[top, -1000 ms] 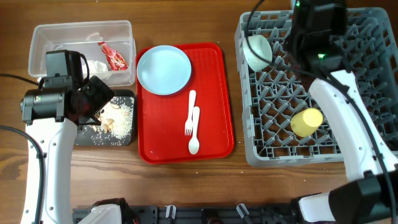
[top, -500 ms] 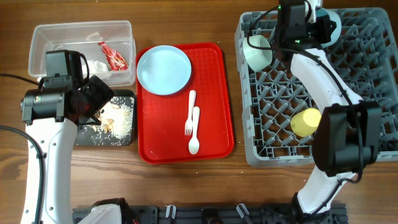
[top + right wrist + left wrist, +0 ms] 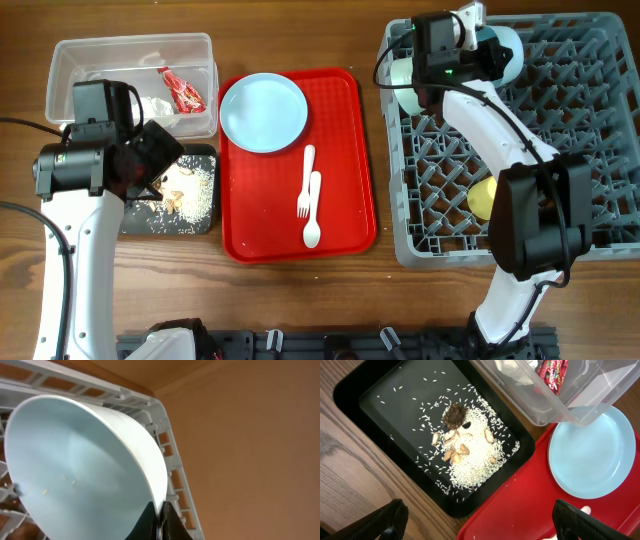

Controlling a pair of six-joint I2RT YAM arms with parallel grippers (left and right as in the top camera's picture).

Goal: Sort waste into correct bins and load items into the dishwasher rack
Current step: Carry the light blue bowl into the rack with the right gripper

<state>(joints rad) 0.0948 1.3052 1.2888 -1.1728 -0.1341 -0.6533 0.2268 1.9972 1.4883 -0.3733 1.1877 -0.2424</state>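
Two arms logged, from the overhead and wrist cameras. We take the dishwasher rack (image 3: 590,150) first: grey, pegged, on the right side of the table. The red serving tray (image 3: 345,150) lies mid-table, just left of it. The clear tub (image 3: 70,60) sits at the back left, with the black tray (image 3: 205,222) directly in front of it.

The plate (image 3: 263,112), pale blue, lies flat on the back-left part of the red serving tray.

One bowl (image 3: 80,470) is tipped on its side at the rack's back edge. The right gripper (image 3: 160,516) is closed on its rim, which is pinched between the fingers. We cannot tell whether the bowl bears on the pegs. The second bowl (image 3: 402,85) lies at the rack's back-left corner, partly behind the right arm.

The left gripper (image 3: 480,515) hangs with its fingers spread wide and holds nothing. It is over the black tray.

The yellow cup (image 3: 482,198) sits among the pegs nearer the front, half hidden by the right arm.

The fork (image 3: 306,180) and spoon (image 3: 314,212) lie side by side in front of the plate, handles pointing back.

The wrapper (image 3: 182,90), red and shiny, lies in the tub's right part, with the tissue (image 3: 155,105) beside it.

The food scraps (image 3: 462,452) are brown lumps on heaped rice in the middle of the black tray, with loose grains scattered around.
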